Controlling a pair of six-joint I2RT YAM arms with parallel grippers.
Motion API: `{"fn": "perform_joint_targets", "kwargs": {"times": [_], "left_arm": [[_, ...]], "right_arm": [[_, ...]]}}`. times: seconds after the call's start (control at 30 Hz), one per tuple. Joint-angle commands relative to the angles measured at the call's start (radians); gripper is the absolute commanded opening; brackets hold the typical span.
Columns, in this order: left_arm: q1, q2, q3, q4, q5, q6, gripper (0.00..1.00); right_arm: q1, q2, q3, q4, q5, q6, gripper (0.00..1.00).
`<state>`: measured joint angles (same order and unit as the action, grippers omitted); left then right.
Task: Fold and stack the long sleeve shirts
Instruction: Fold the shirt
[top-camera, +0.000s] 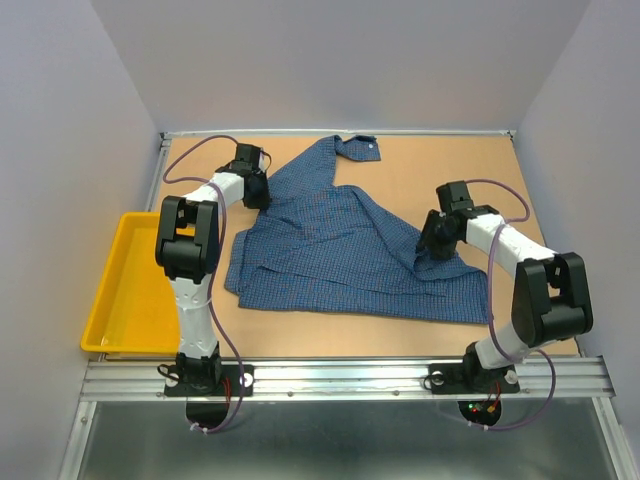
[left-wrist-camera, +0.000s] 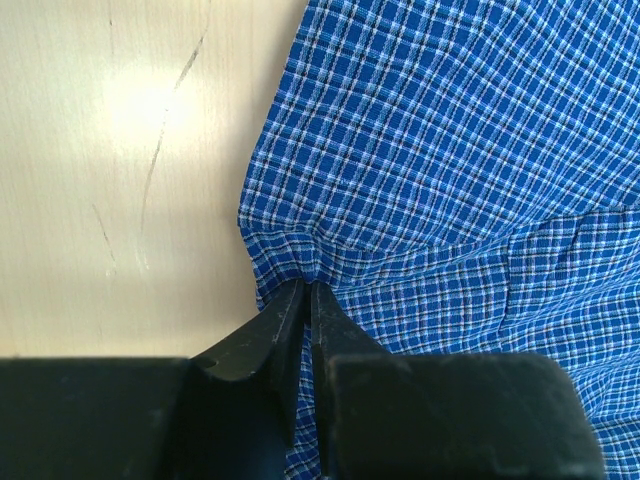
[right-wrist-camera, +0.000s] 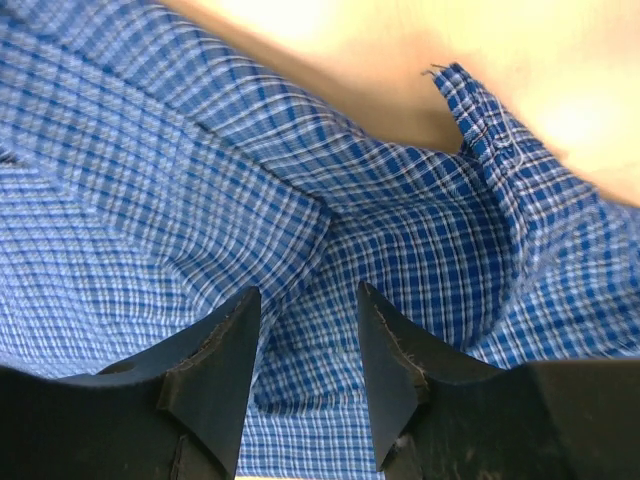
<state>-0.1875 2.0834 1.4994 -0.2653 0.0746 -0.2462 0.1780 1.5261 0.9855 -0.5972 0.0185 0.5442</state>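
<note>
A single blue checked long sleeve shirt (top-camera: 340, 250) lies crumpled across the wooden table, one sleeve reaching to the back edge. My left gripper (top-camera: 256, 186) sits at the shirt's far left edge. In the left wrist view, that gripper (left-wrist-camera: 308, 286) is shut on a pinched bit of the shirt's (left-wrist-camera: 450, 150) border. My right gripper (top-camera: 432, 246) hovers over the shirt's right side. The right wrist view shows this gripper (right-wrist-camera: 305, 292) open, jaws apart above wrinkled cloth (right-wrist-camera: 150, 200), gripping nothing. A sleeve end (right-wrist-camera: 480, 110) lies beyond it.
A yellow tray (top-camera: 125, 290) sits on the table's left side. Bare table (top-camera: 450, 170) shows behind and right of the shirt. Grey walls close in the back and both sides. A metal rail (top-camera: 340, 375) runs along the near edge.
</note>
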Motion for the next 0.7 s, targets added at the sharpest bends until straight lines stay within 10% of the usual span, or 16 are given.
{"fn": "perform_joint_targets", "kwargs": {"times": [0.0,0.43,0.67], "left_arm": [[0.008,-0.068,-0.007,-0.003,-0.004,-0.002,0.18],[0.006,-0.063,-0.005,-0.005,-0.006,-0.001,0.18],[0.006,-0.065,-0.005,-0.006,-0.010,-0.001,0.18]], "right_arm": [[-0.015,0.020,-0.048,0.114,-0.045,0.079,0.49],[-0.026,0.052,-0.087,0.226,-0.129,0.094,0.45],[-0.025,0.052,-0.070,0.231,-0.111,0.060,0.10]]}}
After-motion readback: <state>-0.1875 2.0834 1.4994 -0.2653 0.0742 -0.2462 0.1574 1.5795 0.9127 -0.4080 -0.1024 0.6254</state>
